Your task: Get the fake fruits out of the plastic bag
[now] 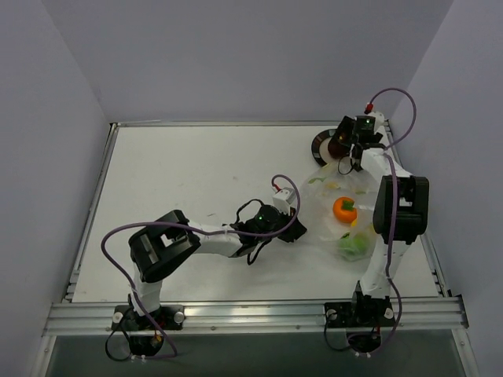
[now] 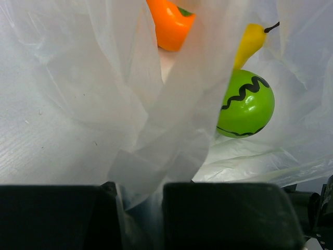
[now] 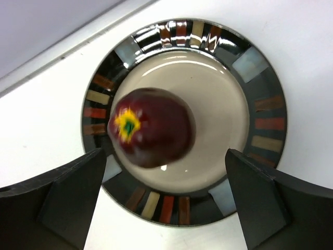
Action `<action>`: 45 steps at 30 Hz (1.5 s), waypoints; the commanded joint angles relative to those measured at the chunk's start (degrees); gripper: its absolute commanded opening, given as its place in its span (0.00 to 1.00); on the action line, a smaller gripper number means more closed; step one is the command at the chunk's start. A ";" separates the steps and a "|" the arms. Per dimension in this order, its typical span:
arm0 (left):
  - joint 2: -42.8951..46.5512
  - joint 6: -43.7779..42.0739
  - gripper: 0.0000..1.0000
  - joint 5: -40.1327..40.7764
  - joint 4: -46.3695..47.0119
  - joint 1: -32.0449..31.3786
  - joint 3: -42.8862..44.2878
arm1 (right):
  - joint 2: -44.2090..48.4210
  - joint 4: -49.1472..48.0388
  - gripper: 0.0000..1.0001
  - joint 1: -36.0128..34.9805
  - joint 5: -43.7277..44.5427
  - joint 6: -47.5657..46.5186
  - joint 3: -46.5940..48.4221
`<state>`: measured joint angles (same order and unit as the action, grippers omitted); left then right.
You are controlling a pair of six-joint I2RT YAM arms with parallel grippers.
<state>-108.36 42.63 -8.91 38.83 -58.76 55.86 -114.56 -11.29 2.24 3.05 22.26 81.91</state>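
The clear plastic bag lies on the table right of centre, with an orange fruit, a yellow one and a bright green one inside. My left gripper is shut on the bag's left edge; the left wrist view shows the film pinched between the dark fingers, with the orange, yellow and green fruits beyond. My right gripper is open over the plate. A blurred dark red fruit sits between its spread fingers, free of them.
The round dark-rimmed plate stands at the back right, just behind the bag, with the dark red fruit on it. A raised metal rail borders the table. Grey walls stand close on the left, back and right.
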 commanded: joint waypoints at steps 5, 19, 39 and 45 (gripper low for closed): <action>1.04 -0.27 0.02 1.26 1.77 0.49 0.92 | 31.87 0.48 0.57 -5.80 2.04 -0.02 -8.76; 5.25 -0.18 0.03 2.49 1.07 0.67 3.21 | 70.43 28.76 0.16 -31.06 12.05 15.08 -34.70; 20.81 -9.23 0.86 -1.29 -12.63 0.75 3.55 | 55.33 9.29 0.21 -11.49 19.11 11.23 -46.48; 20.47 -14.16 0.99 -2.68 -20.28 3.12 12.76 | 49.27 1.80 0.22 -4.09 6.54 8.50 -47.37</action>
<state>-88.23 32.36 -9.93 23.09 -57.60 62.15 -63.37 -2.68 -4.16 17.10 33.32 35.07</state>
